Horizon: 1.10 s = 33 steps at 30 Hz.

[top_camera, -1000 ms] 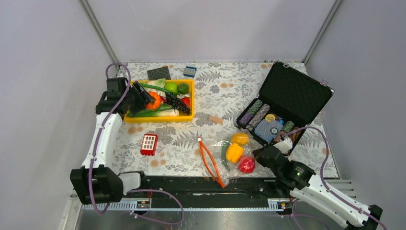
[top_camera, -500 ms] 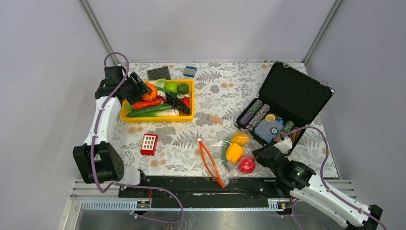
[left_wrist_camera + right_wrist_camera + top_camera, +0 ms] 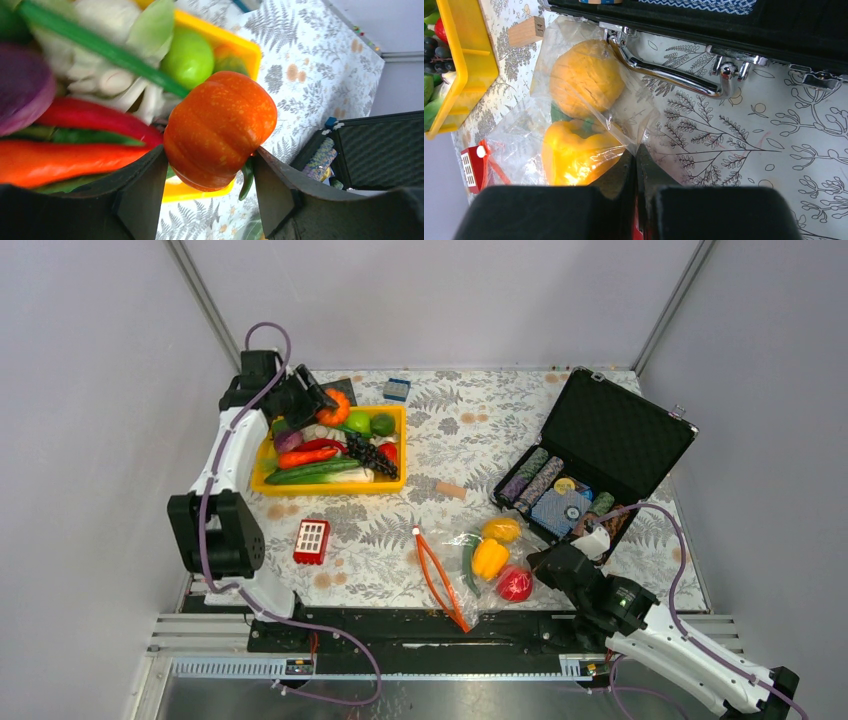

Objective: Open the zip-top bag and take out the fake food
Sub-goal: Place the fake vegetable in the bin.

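Fern-print tabletop (image 3: 480,430), near edge: the zip-top bag (image 3: 462,585) lies flat with the yellow pepper (image 3: 489,558) and round fruit (image 3: 500,529) inside. The right gripper (image 3: 635,156) is pinched tight on its plastic, and the black case (image 3: 620,435) handle touches the bag's far side. Across the tabletop, past a red block (image 3: 312,541), the left gripper (image 3: 210,160) clamps the orange pumpkin (image 3: 220,135) over the yellow bin (image 3: 392,480)'s far rim.

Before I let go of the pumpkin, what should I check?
1. Pumpkin clamped in left end effector: ok.
2. Pumpkin over the yellow bin: cannot tell; the top view puts it at the bin's far rim.
3. Right end effector shut on the bag: ok.
4. Bag emptied: not ok; the pepper and round fruit are inside.
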Tool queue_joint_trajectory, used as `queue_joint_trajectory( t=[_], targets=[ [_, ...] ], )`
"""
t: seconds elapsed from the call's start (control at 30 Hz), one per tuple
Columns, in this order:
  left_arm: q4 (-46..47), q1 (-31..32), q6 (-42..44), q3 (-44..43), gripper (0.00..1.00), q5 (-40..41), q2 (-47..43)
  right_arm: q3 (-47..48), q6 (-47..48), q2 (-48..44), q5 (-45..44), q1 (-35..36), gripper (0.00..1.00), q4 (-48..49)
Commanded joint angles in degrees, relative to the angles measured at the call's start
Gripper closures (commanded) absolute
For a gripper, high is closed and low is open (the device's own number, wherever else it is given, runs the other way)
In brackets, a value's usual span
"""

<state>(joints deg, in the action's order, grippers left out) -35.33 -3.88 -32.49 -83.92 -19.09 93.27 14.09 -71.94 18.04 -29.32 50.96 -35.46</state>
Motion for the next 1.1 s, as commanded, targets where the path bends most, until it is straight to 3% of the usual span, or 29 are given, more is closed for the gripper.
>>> queue_joint_trajectory(
  t=[0.0,0.23,1.07],
  targets=[
    [3.24,2.72,2.12,-8.91,0.57,-2.57,5.24,0.77,0.37,0.20,-0.82,0.17,1.00,0.18],
    [-2.44,5.87,7.16,-19.22,0.57,-1.73,14.63,0.67,0.58,0.05,-0.81,0.17,1.00,0.21],
    [-8.43,8.27,14.28,-20.35,0.58,4.13,20.83,0.39,0.58,0.43,-0.81,0.19,1.00,0.39]
  ],
)
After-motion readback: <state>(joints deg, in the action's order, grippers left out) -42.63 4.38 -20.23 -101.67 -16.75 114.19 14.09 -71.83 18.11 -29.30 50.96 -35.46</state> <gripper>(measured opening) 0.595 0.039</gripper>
